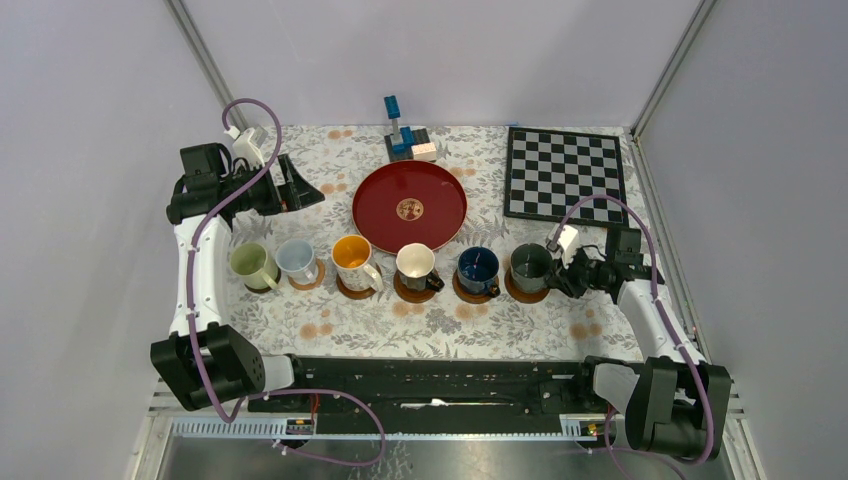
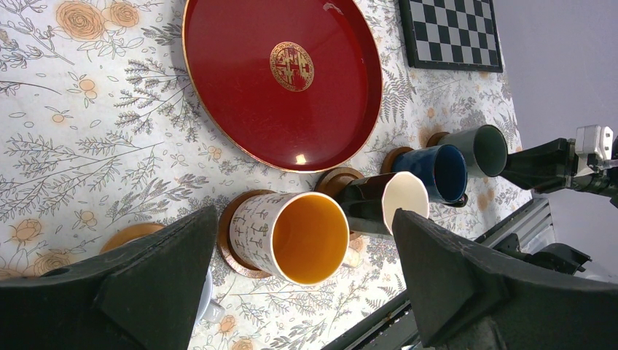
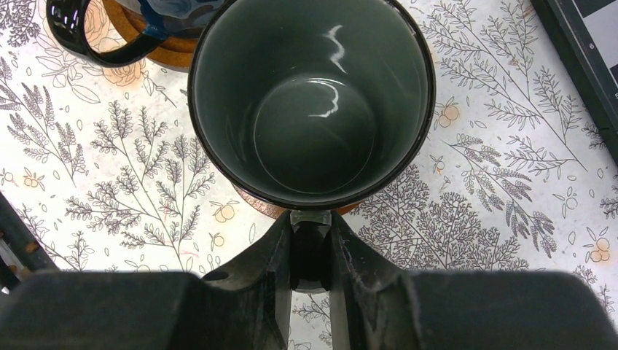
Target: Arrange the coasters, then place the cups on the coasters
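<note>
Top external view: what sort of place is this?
Most likely a lab robot cell, not a home: plain panel walls on aluminium posts, left arm and right arm on one rail, and staged props on a floral cloth: red tray, chessboard.

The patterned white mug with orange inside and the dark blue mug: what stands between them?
A black ceramic mug with cream inside, on a round brown wooden coaster; the top external view shows it.

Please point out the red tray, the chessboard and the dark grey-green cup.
red tray (image 1: pixel 380 205): top view, bare inner surface.
chessboard (image 1: pixel 565 175): top view, middle squares.
dark grey-green cup (image 3: pixel 313 124): right wrist view, inside bottom.
</note>
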Robot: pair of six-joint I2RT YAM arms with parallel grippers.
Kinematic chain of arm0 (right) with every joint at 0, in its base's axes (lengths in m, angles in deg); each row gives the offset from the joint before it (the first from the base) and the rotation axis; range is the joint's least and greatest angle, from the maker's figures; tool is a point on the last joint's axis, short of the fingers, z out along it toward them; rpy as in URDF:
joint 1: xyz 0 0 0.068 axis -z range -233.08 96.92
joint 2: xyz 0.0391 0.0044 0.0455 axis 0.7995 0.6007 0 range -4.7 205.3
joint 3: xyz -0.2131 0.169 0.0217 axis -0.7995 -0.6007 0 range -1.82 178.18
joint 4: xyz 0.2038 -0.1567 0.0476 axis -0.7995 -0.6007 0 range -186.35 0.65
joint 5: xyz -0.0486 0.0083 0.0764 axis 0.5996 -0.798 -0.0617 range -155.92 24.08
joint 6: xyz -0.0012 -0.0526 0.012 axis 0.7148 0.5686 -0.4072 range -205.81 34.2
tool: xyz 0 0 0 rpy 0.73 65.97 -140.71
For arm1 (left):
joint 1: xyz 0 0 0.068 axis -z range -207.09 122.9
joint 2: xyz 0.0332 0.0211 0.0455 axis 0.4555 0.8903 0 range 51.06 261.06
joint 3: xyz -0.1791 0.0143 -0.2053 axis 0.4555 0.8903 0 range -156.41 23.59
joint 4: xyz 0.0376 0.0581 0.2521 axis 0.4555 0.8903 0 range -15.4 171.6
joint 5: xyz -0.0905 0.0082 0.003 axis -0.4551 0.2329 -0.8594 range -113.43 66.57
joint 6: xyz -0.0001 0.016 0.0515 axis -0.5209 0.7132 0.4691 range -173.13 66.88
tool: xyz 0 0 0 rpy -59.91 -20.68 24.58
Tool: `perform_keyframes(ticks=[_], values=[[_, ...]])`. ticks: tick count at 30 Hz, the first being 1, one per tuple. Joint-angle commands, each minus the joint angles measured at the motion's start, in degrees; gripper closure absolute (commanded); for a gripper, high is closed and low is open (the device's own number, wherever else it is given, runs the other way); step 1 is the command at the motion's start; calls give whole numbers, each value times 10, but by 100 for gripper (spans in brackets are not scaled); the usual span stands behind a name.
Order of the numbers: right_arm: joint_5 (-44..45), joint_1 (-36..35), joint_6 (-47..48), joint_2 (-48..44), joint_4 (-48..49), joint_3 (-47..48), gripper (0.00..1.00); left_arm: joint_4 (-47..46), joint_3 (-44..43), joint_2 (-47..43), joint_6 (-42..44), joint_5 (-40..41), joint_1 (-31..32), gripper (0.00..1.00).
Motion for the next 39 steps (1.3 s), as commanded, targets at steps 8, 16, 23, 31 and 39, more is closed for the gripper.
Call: perform_keyframes(ticks=[8,16,23,31,39], values=[[-4,1,53,-27,-65,-1,58,-24,1,-11,0,-7,1,1],[-2,1,51,-35,-76,0,39,-26,2,-12,-2,-7,1,1],[-16,1,48,-43,-96,0,33,-28,5,-16,-1,-12,1,1],[-40,1,-82,-26,-83,51,1,-22,-3,-3,4,-30,2,1],[-41,1,-137,38,-109,139,0,-9,-13,10,15,-33,7,1]])
